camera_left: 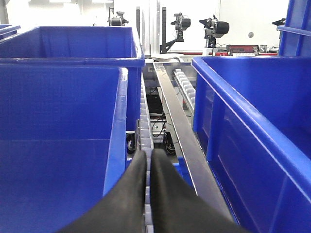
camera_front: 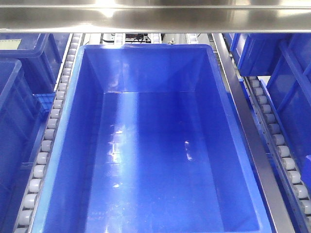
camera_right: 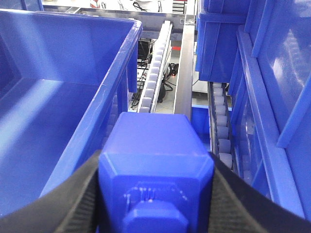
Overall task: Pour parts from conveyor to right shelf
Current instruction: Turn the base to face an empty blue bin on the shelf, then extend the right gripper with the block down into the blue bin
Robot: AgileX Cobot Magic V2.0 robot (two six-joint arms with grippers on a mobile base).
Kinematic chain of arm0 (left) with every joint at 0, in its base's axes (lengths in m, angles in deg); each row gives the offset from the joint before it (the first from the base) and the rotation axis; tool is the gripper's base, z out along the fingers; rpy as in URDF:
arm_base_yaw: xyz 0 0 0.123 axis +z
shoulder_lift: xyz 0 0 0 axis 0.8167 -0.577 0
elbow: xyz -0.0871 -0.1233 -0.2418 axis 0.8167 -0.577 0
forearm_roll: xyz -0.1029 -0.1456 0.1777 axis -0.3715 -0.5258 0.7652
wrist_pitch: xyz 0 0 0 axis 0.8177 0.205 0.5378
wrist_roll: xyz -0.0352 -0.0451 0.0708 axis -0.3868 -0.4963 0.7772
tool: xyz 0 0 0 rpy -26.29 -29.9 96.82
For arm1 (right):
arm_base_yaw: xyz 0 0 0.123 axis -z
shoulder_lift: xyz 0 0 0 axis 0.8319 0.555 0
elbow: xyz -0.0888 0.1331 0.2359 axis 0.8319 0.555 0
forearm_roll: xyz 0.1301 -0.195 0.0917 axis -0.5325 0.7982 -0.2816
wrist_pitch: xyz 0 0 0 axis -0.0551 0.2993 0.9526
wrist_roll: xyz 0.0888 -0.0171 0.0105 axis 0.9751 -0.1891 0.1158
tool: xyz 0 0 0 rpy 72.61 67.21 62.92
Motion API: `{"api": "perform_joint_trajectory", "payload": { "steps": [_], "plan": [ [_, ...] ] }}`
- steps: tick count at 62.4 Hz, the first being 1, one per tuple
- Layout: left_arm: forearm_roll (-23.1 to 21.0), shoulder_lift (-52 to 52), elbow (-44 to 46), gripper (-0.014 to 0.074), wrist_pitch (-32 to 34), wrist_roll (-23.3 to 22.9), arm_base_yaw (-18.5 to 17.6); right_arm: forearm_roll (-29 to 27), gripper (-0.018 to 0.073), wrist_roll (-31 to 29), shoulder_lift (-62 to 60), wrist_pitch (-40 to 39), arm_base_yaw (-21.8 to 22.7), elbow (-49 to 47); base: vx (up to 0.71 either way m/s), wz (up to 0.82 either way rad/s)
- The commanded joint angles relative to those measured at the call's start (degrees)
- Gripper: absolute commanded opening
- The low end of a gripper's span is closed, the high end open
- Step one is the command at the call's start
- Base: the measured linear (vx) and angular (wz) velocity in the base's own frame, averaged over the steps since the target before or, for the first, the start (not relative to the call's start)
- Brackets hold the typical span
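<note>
Right gripper [camera_right: 155,194] clamps the blue cube block [camera_right: 155,170] between its black fingers [camera_right: 77,204], held beside the rim of the large blue bin [camera_front: 146,145] for release; left gripper [camera_left: 148,167] is pressed closed, empty, over the roller rail [camera_left: 144,133].

front view looking steeply down into middle bin [camera_front: 68,160], wrist views low along its flanking roller rails [camera_left: 144,131]

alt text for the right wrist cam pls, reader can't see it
The right gripper is shut on a bright-blue cube block with a square stud facing the camera, its black fingers pressed to both sides. Beyond it lie a large blue bin on the left and steel roller rails running away between more bins.
</note>
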Motion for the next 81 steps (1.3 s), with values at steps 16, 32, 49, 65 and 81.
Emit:
{"api": "perform_joint_trajectory", "payload": {
  "steps": [16,32,49,65,81],
  "plan": [
    [0.0,0.7,-1.8,-0.0006,4.4,-0.5,-0.1,-0.4,-0.0005,-0.3,0.7,-6.6,0.3,-1.5,0.0,0.0],
    [0.0,0.8,-1.8,-0.0006,4.4,-0.5,-0.1,0.2,-0.0001,-0.4,3.8,-13.5,-0.9,-1.7,0.0,0.0],
    [0.0,0.8,-1.8,-0.0006,4.4,-0.5,0.0,-0.2,0.0006,-0.8,16.5,-13.4,-10.9,-9.9,0.0,0.0],
    [0.0,0.8,-1.8,-0.0006,4.4,-0.5,0.0,-0.3,0.0011,-3.3,35.3,-14.9,-20.8,-19.1,0.0,0.0],
    [0.0,0.8,-1.8,-0.0006,4.4,-0.5,0.0,-0.7,0.0015,5.6,54.0,-26.0,-29.9,-23.3,0.0,0.0]
  ]
}}
